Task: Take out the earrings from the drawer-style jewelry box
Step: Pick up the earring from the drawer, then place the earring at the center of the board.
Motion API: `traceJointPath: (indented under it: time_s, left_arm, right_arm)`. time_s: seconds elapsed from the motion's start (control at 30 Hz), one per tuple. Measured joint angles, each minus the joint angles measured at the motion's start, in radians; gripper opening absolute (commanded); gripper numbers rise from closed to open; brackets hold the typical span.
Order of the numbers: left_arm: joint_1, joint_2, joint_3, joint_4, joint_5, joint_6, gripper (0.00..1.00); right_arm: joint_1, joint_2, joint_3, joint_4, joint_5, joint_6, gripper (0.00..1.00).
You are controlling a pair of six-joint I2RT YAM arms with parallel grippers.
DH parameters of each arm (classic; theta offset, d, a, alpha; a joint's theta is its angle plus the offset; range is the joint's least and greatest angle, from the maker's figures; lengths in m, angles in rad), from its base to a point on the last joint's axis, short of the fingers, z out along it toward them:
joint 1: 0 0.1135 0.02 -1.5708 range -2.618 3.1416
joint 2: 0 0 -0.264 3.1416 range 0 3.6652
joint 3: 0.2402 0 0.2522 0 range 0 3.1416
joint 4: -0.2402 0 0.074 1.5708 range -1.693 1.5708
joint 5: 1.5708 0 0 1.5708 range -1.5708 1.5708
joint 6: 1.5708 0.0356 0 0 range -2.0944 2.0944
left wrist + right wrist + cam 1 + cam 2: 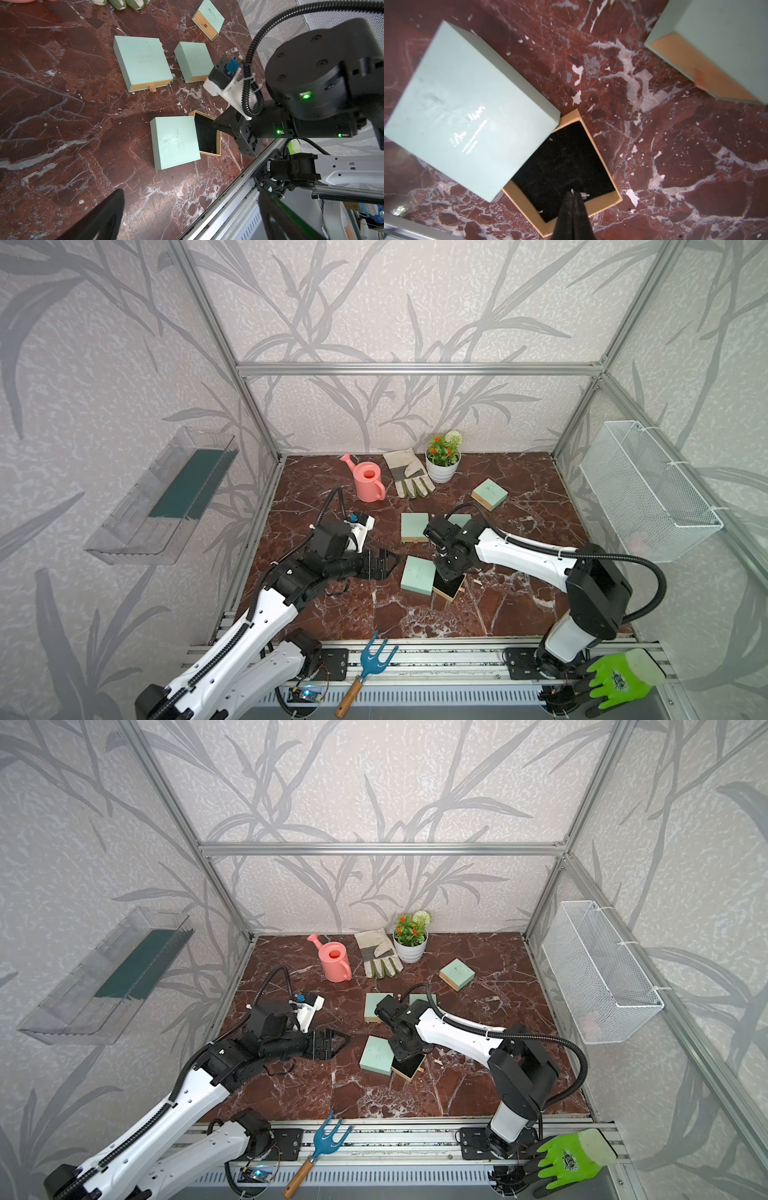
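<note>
The mint jewelry box (417,574) (463,99) lies near the table's middle with its tan drawer (207,135) (602,199) pulled out, black lining showing. My right gripper (446,580) (573,194) points down into the drawer, shut, with a tiny whitish earring (572,190) pinched at its tips. A second earring (585,195) lies on the lining right beside the fingers. Another pale speck (540,212) sits by the drawer's rim. My left gripper (390,564) (191,199) hovers left of the box, open wide and holding nothing.
Three more mint boxes (414,526) (489,493) (194,61) lie behind the open one. A pink watering can (368,481), work glove (407,477) and potted plant (442,460) stand at the back. A blue hand rake (372,659) and green glove (619,680) rest on the front rail.
</note>
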Motion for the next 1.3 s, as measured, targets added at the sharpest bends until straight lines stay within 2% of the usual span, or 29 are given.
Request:
traceJointPath:
  time_s: [0.2,0.37,0.5,0.67,0.93,1.07,1.3]
  left_arm:
    - [0.0,0.0,0.0,0.0,0.0,0.0,0.99]
    - [0.0,0.0,0.0,-0.001,0.0,0.0,0.99]
    - [0.0,-0.001,0.0,-0.002,0.0,0.0,0.99]
    - [0.0,-0.003,0.0,-0.003,0.0,0.0,0.99]
    - [0.0,-0.03,0.0,0.003,0.014,0.001,1.0]
    - [0.001,-0.061,0.0,0.019,0.033,0.005,0.99]
    - [0.003,-0.133,-0.028,0.077,0.053,0.013,0.99]
  right_arm:
    - [-0.018,-0.015,0.032,-0.013,-0.012,0.001,0.0]
    - [-0.077,-0.03,0.058,-0.022,-0.023,0.001,0.0]
    - [-0.18,-0.05,0.061,-0.022,-0.034,0.003,0.0]
    - [-0.368,-0.061,0.061,-0.013,-0.038,0.021,0.0]
    - [-0.647,-0.052,0.058,0.048,0.024,0.048,0.0]
    - [-0.72,-0.005,0.058,0.09,0.03,0.057,0.0]
    - [-0.769,0.096,0.058,0.138,0.01,0.068,0.0]
